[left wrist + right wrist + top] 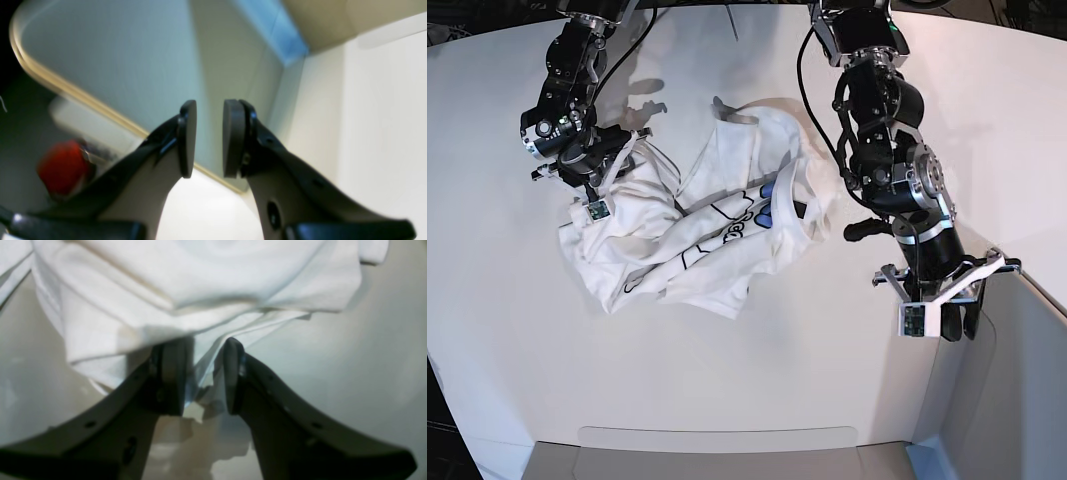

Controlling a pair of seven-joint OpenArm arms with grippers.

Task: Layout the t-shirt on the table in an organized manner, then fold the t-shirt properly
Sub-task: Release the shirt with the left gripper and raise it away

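The white t-shirt lies crumpled in the middle of the white table, its black-outline print with blue shapes partly showing. My right gripper is at the shirt's upper left edge. In the right wrist view its pads are partly open at a bunched fold of the t-shirt, with the table below. My left gripper hangs off to the right of the shirt, near the table's right edge. In the left wrist view the left gripper is slightly open with nothing between the pads.
Light grey panels stand along the table's right and front edges. The left wrist view shows a pale surface with a curved tan rim, a blurred red object beyond it, and a blue strip.
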